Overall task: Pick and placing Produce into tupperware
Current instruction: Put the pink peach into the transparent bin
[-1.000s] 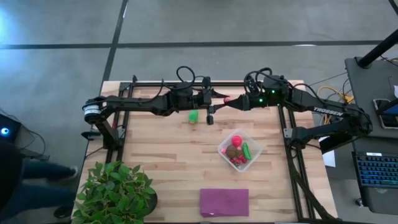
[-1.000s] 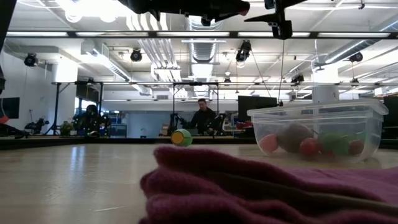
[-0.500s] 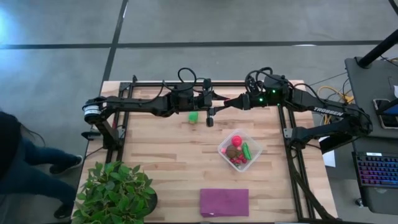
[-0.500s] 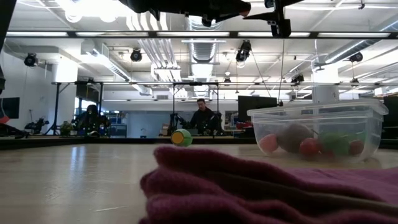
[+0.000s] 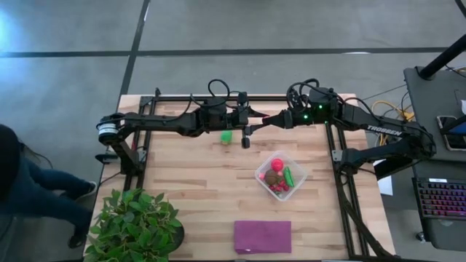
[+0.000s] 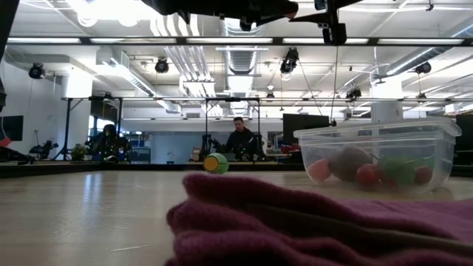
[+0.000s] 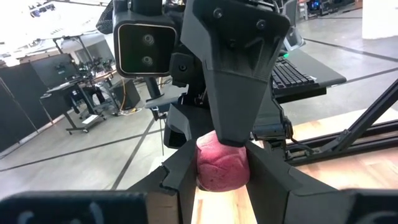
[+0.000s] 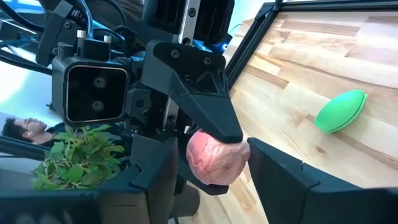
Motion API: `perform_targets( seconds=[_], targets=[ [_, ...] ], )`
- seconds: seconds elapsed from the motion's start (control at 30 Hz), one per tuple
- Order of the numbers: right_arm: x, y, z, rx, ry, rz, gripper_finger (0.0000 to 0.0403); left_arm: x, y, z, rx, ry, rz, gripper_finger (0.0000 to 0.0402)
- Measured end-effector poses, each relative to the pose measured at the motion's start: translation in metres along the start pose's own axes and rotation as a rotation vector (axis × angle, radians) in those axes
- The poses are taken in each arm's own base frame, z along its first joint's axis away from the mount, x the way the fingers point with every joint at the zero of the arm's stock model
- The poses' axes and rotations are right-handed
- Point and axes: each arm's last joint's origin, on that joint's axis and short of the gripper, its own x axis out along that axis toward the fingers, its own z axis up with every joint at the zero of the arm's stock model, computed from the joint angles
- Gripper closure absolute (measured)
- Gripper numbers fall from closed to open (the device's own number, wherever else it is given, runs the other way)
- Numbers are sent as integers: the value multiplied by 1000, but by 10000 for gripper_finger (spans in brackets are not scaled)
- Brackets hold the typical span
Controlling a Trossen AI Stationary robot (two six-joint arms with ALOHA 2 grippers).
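High over the table's far middle my two grippers meet tip to tip on one small pink-red berry. My left gripper reaches in level from the table's left and is shut on it. My right gripper comes from the right with its fingers closed on the same berry. A green piece lies on the wood just below them. The clear tupperware stands nearer the front, right of centre, with a red ball, a brown oval, a green piece and small red pieces inside. My left gripper pinches the berry between its two fingers, on two opposite sides. The fingers come level from the table's left, and the berry is lifted clear of the table. My right gripper has the same berry by its other two sides, its fingers crossing the left gripper's. It comes from the table's right, slanting slightly down. The left gripper's finger partly covers the contact on one side.
A folded purple cloth lies at the near edge, and a leafy potted plant stands at the near left corner. A dark metal frame runs along the table's sides. A person is beside the table's left.
My right gripper's fingers have drawn in around the berry, which showed pink between the two grippers in the high view and is now mostly covered. Both arms have kept their place. The person at the left has walked along the table's side.
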Motion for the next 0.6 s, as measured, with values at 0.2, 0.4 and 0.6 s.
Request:
perform_targets(
  seconds=[0.2,0.4,0.6],
  targets=[
    [0,0,0,-2,1,-1,236,0,0,0,-1,-1,0,302],
    [0,0,0,-3,1,-1,249,0,0,0,-1,-1,0,302],
    [0,0,0,-3,1,-1,260,0,0,0,-36,3,10,289]
  ],
)
